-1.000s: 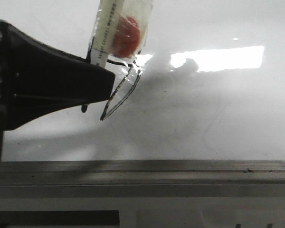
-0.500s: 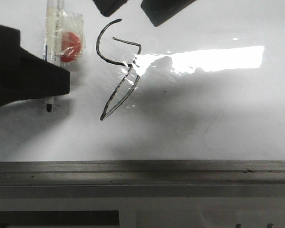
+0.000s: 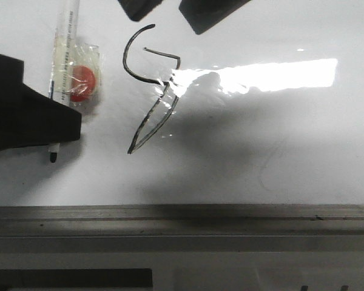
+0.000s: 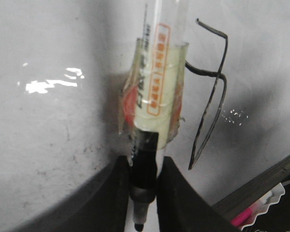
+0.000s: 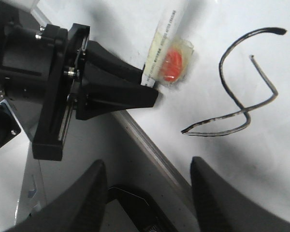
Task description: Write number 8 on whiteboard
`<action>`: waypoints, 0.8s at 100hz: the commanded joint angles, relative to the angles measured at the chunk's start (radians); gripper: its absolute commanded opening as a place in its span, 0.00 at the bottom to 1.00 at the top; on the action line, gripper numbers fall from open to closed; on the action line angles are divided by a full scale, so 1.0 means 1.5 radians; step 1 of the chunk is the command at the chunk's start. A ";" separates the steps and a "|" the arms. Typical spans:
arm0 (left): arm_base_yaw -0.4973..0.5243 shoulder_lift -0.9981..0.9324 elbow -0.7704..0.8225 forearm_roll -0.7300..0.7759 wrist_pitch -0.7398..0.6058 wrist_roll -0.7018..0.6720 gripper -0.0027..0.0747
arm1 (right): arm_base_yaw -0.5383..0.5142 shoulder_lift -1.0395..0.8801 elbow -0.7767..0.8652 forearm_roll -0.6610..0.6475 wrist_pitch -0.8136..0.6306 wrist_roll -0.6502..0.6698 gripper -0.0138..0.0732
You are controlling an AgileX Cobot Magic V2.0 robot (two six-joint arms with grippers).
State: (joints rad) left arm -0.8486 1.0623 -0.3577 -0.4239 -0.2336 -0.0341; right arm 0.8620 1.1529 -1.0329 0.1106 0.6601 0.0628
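Marker clamped beside the finished stroke.
Left gripper (image 4: 144, 193) pinching marker (image 4: 152, 121) left of the number 8 (image 3: 150, 91) on the whiteboard (image 3: 279, 151); right gripper (image 5: 147, 193) spread, holding nothing.

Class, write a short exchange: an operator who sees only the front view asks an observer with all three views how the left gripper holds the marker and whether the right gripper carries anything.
Operator: From the front, the left gripper hides part of the marker. How is it held?
Observer: In the left wrist view, its black section is clamped between both fingers, and the tip pokes out past them.
Operator: And the right gripper? I only see two dark shapes.
Observer: The right wrist view shows its fingers spread apart with nothing between them.
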 commanded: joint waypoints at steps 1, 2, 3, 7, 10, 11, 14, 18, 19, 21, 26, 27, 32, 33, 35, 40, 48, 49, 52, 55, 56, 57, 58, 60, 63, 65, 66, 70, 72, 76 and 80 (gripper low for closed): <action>0.010 -0.007 -0.019 -0.004 -0.045 -0.006 0.01 | 0.000 -0.015 -0.017 0.008 -0.037 -0.001 0.54; 0.010 -0.007 -0.019 -0.004 -0.045 -0.006 0.01 | 0.000 -0.015 -0.017 0.008 -0.037 -0.001 0.54; 0.012 -0.007 -0.019 -0.004 -0.045 -0.006 0.01 | 0.000 -0.015 -0.017 0.008 -0.037 -0.001 0.54; 0.017 -0.007 -0.019 -0.004 -0.045 -0.006 0.01 | 0.000 -0.015 -0.017 0.009 -0.037 -0.001 0.54; 0.021 -0.007 -0.019 -0.004 -0.045 -0.006 0.01 | 0.000 -0.015 -0.017 0.010 -0.037 -0.001 0.54; 0.024 -0.007 -0.019 -0.004 -0.045 -0.006 0.01 | 0.000 -0.015 -0.017 0.011 -0.037 -0.001 0.54; 0.029 -0.007 -0.019 -0.010 -0.045 -0.006 0.01 | 0.000 -0.015 -0.017 0.012 -0.037 -0.001 0.54; 0.034 -0.007 -0.019 -0.022 -0.045 -0.006 0.01 | 0.000 -0.015 -0.017 0.012 -0.037 -0.001 0.54; 0.035 -0.007 -0.019 -0.028 -0.045 -0.006 0.01 | 0.000 -0.015 -0.017 0.013 -0.037 -0.001 0.54; 0.038 -0.007 -0.019 -0.036 -0.043 -0.006 0.01 | 0.000 -0.015 -0.017 0.013 -0.037 -0.001 0.54; 0.041 -0.007 -0.019 -0.044 -0.041 -0.006 0.01 | 0.000 -0.015 -0.017 0.013 -0.037 -0.001 0.54; 0.041 -0.007 -0.019 -0.044 -0.041 -0.006 0.01 | 0.000 -0.015 -0.017 0.013 -0.037 -0.001 0.54; 0.041 -0.007 -0.019 -0.044 -0.038 -0.006 0.01 | 0.000 -0.015 -0.017 0.013 -0.037 -0.001 0.54; 0.041 -0.007 -0.019 -0.044 -0.038 -0.006 0.01 | 0.000 -0.015 -0.017 0.013 -0.037 -0.001 0.54; 0.041 -0.007 -0.019 -0.044 -0.036 -0.006 0.01 | 0.000 -0.015 -0.017 0.013 -0.037 -0.001 0.54; 0.041 -0.007 -0.019 -0.044 -0.030 -0.006 0.01 | 0.000 -0.015 -0.017 0.013 -0.037 -0.001 0.54; 0.041 -0.007 -0.019 -0.045 -0.019 -0.006 0.01 | 0.000 -0.015 -0.017 0.013 -0.037 -0.001 0.54; 0.041 -0.007 -0.019 -0.047 -0.016 -0.006 0.01 | 0.000 -0.015 -0.017 0.013 -0.037 -0.001 0.54; 0.041 -0.007 -0.019 -0.053 -0.011 -0.006 0.01 | 0.000 -0.015 -0.017 0.013 -0.037 -0.001 0.54; 0.041 -0.007 -0.019 -0.059 -0.006 -0.006 0.01 | 0.000 -0.015 -0.017 0.013 -0.037 -0.001 0.54; 0.041 -0.007 -0.019 -0.061 -0.003 -0.006 0.01 | 0.000 -0.015 -0.017 0.013 -0.037 -0.001 0.54; 0.041 -0.007 -0.019 -0.060 -0.002 -0.006 0.01 | 0.000 -0.015 -0.017 0.013 -0.037 -0.001 0.54; 0.041 -0.007 -0.019 -0.060 -0.001 -0.006 0.02 | 0.000 -0.015 -0.017 0.013 -0.037 -0.001 0.54; 0.041 -0.007 -0.019 -0.060 0.003 -0.006 0.02 | 0.000 -0.015 -0.017 0.013 -0.037 -0.001 0.54; 0.041 -0.007 -0.019 -0.060 0.009 -0.006 0.05 | 0.000 -0.015 -0.017 0.014 -0.037 -0.001 0.54; 0.041 -0.007 -0.019 -0.060 0.012 -0.006 0.07 | 0.000 -0.015 -0.017 0.017 -0.037 -0.001 0.54; 0.041 -0.007 -0.019 -0.060 0.013 -0.006 0.08 | 0.000 -0.015 -0.017 0.017 -0.037 -0.001 0.54; 0.041 -0.007 -0.019 -0.060 0.021 -0.006 0.15 | 0.000 -0.015 -0.017 0.020 -0.037 -0.001 0.54; 0.041 -0.007 -0.019 -0.060 0.021 -0.006 0.18 | 0.000 -0.015 -0.017 0.022 -0.037 -0.001 0.54; 0.041 -0.007 -0.019 -0.060 0.024 -0.006 0.25 | 0.000 -0.015 -0.017 0.023 -0.037 -0.001 0.54; 0.041 -0.007 -0.019 -0.060 0.024 -0.006 0.33 | 0.000 -0.015 -0.017 0.023 -0.037 -0.001 0.54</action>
State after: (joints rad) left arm -0.8021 1.0541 -0.3680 -0.4934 -0.1773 -0.0355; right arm 0.8620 1.1529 -1.0329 0.1347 0.6601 0.0627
